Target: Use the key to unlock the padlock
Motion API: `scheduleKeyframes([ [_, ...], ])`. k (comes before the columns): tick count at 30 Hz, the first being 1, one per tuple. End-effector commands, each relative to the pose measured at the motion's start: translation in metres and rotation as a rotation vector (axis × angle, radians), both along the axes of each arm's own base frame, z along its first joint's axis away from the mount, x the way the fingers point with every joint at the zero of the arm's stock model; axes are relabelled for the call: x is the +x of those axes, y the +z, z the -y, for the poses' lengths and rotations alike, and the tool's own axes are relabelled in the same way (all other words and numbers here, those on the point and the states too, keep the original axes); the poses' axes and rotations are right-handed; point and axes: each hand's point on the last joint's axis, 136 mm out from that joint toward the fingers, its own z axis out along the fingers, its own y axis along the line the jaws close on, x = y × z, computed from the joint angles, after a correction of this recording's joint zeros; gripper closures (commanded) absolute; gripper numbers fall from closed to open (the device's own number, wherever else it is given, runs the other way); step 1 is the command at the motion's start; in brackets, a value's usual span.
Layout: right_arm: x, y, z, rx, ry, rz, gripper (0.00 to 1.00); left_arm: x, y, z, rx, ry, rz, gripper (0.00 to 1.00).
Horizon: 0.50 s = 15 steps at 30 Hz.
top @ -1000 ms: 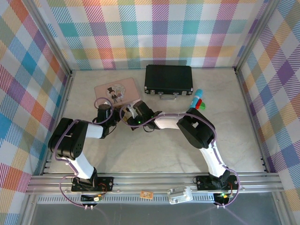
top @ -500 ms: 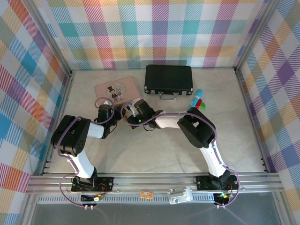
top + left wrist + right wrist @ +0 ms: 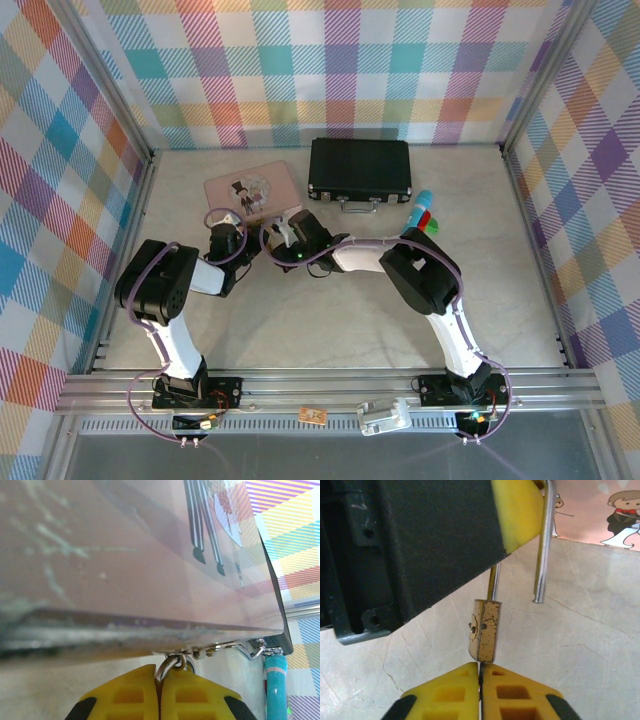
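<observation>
Padlock [image 3: 484, 630], the tiny brass-yellow block one with the silver metal shackle loop, looks already popped to me. One shackle leg hangs free of the body and the other sits in it. It's held up off the table just in front of the pink rectangular tin [image 3: 250, 188] with the cartoon couple on its lid.

Starting from the tin: the left gripper [image 3: 161, 674] has its yellow fingers pressed together on the top of the shackle, carrying the lock. Right of that, the right gripper [image 3: 480, 669] sits at the end of the body away from the shackle, touching it or nearly. Its fingertips are squeezed together, and I can't tell if the small thin grey-silver metal key is between them. Further right of the tin sits the black hard case [image 3: 360, 168].

So I'd say the unlocking itself is basically done. What's left is maybe pulling the key out and setting everything down.
</observation>
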Motion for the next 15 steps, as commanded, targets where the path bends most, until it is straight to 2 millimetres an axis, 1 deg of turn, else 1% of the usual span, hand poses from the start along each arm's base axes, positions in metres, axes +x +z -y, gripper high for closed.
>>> scheduleKeyframes([
  [1, -0.005, 0.004, 0.004, -0.005, 0.029, -0.017, 0.86, -0.02, -0.029, 0.003, -0.053, 0.005, -0.121, 0.98],
  [3, -0.001, 0.006, 0.009, -0.005, 0.02, -0.013, 0.84, -0.023, -0.031, 0.0, -0.05, 0.019, -0.127, 1.0],
  [6, 0.004, 0.007, 0.016, -0.016, 0.011, -0.006, 0.78, -0.026, -0.032, -0.004, -0.046, 0.042, -0.133, 1.0],
  [9, 0.007, 0.011, 0.02, -0.02, 0.003, -0.005, 0.67, -0.029, -0.033, -0.01, -0.045, 0.078, -0.137, 1.0],
  [10, 0.007, 0.013, 0.02, -0.019, 0.002, -0.007, 0.62, -0.029, -0.031, -0.012, -0.047, 0.089, -0.135, 0.99],
  [13, 0.001, 0.015, 0.016, 0.012, 0.011, -0.043, 0.51, -0.03, -0.021, -0.015, -0.06, 0.11, -0.124, 0.9],
  [15, -0.003, 0.012, 0.012, 0.032, 0.024, -0.054, 0.5, -0.032, -0.015, -0.017, -0.053, 0.116, -0.131, 0.88],
])
